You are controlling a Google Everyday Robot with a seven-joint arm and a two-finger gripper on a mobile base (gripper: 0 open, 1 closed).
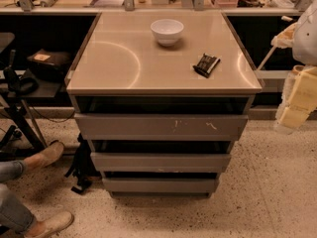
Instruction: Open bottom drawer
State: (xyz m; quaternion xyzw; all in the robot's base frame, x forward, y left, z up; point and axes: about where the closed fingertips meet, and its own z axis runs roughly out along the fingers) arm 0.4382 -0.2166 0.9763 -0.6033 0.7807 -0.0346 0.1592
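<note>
At the right edge, the gripper [296,100] is hanging beside the table [124,58], apart from the bottom drawer [159,185]; its jaws' state cannot be told.

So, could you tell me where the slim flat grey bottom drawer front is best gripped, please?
Probably its top edge, coming from the front and slightly above: the slim flat grey bottom drawer front has no handle, but a dark gap above it leaves that lip free. The cream gripper hangs at the view's right edge, apart from it.
</note>
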